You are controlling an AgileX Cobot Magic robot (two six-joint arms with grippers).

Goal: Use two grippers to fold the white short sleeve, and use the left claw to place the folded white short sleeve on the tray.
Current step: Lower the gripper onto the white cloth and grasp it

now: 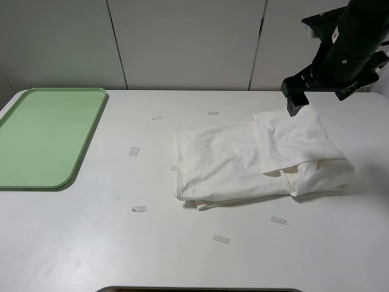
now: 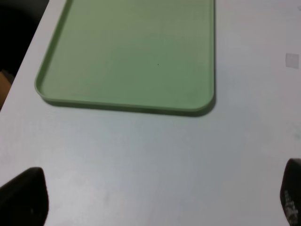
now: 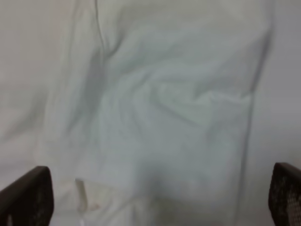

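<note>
White short sleeve (image 1: 261, 161): it lies folded into a thick oblong bundle on the right half of the table (image 1: 121, 255), with one flap laid over its right end. It is not on the tray.
Long axis: the bundle runs from left to right across the table. Its neat short edge faces the tray, and the looser, thicker end is on the right.
Tray (image 1: 36, 137): pale green, at the far left of the table, well apart from the bundle. Nothing lies on it.
Right gripper (image 3: 155, 205): it hangs above the far right end of the bundle. The fingers stand wide apart, with only cloth below them and nothing held.
Left claw (image 2: 157, 202): you cannot see it in the high view. Its own camera shows both fingertips wide apart over bare table, gripping nothing, with the tray just ahead.
Relation that matters: the right gripper is the nearer one to the shirt, but the carrying belongs to the left claw. From the left claw, the bundle lies away to its right, on the opposite side from the tray.
Step in hand: I judge that the folding is done or nearly done, so you should bring the left claw across to the near-left short edge.
Risk: the layers look loose, so a grip on only the top layer could let the bundle open.
</note>
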